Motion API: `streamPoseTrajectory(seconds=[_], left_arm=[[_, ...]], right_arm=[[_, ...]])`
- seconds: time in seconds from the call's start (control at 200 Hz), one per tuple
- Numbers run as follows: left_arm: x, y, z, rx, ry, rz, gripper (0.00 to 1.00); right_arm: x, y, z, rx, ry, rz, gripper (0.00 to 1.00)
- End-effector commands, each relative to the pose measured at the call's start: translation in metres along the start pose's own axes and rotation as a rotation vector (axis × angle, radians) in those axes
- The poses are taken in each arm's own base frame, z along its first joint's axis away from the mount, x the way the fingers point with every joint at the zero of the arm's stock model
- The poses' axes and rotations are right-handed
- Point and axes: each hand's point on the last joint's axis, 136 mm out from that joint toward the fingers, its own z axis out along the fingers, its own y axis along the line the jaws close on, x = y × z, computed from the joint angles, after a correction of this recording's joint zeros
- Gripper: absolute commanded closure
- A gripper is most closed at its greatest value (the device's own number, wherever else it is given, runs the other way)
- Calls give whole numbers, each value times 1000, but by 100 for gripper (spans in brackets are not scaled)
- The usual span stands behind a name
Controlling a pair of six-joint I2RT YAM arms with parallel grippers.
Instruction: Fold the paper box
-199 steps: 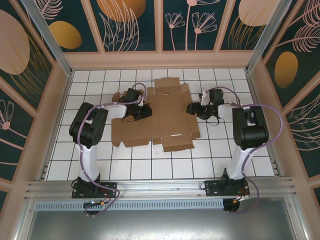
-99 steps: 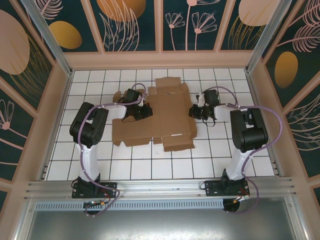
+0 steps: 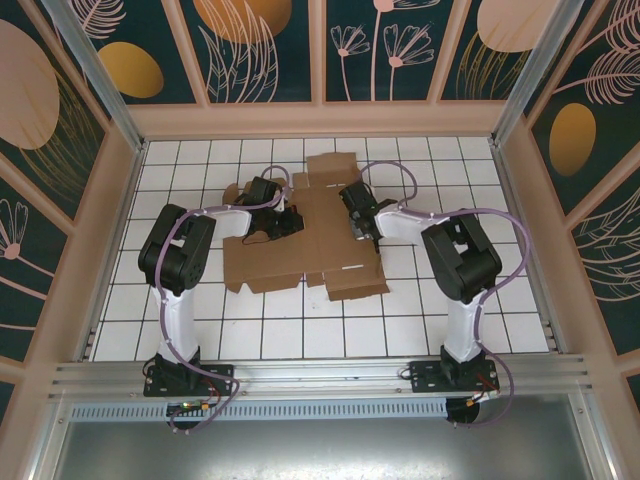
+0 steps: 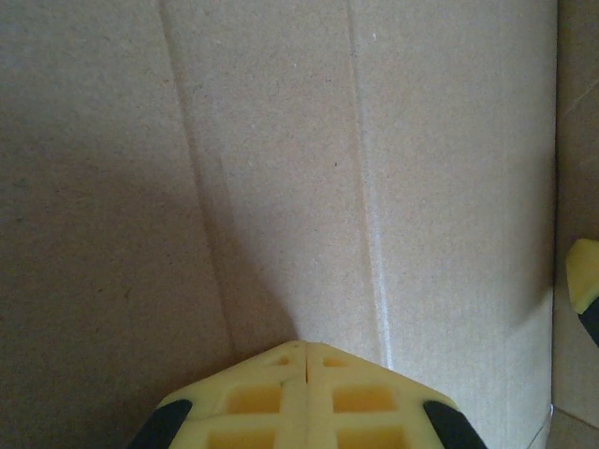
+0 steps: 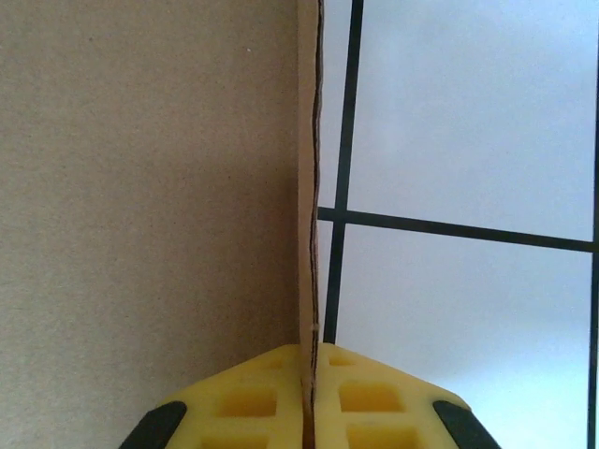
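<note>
Unfolded paper box (image 3: 310,240) lies toward the table's (image 3: 500,300) far edge; right gripper (image 5: 310,348) pinches one flap's edge, left gripper (image 4: 304,344), fingers together, over a creased panel.

- My left gripper (image 4: 304,348) presses its pads together against the paper box (image 4: 281,168); the bottom edge of the wrist view cuts off the rest of the gripper
- The box runs off every side there, so I cannot tell which panel this is
- Right of that panel, a yellow and black scrap (image 4: 584,285) is cut by the frame edge; I cannot name it
- My right gripper (image 5: 311,348) pinches a box edge, the pinched stretch hidden between the pads
- From above, both grippers' tips over the box are too small and dark to read
</note>
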Motion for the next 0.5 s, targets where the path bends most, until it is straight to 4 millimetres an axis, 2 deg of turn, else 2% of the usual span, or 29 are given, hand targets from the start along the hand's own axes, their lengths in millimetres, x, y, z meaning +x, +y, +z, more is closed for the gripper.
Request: streamPoseTrajectory(seconds=[0.0,0.025,0.045,0.12,0.23,0.365,0.44,0.495], left_arm=[[13,14,4,-45,33,-34,100],[13,14,4,-45,33,-32,100],[13,15,4,-47,34,-33,100],[13,15,4,-43,34,-37,100],[14,14,4,-30,41,-45,100],[14,13,5,-11,46,-55,100],[16,11,6,11,58,-62,100],[18,12,8,18,68,-69,100]], right_arm=[[16,0,8,-41,58,0,87],[14,7,3,-102,45,8,85],[11,0,4,-142,45,46,83],[12,8,-3,-380,65,139,74],[19,9,-5,-592,100,240,62],[25,6,-8,-794,117,371,60],[29,13,-15,-932,128,423,61],[35,17,-11,-956,157,437,61]])
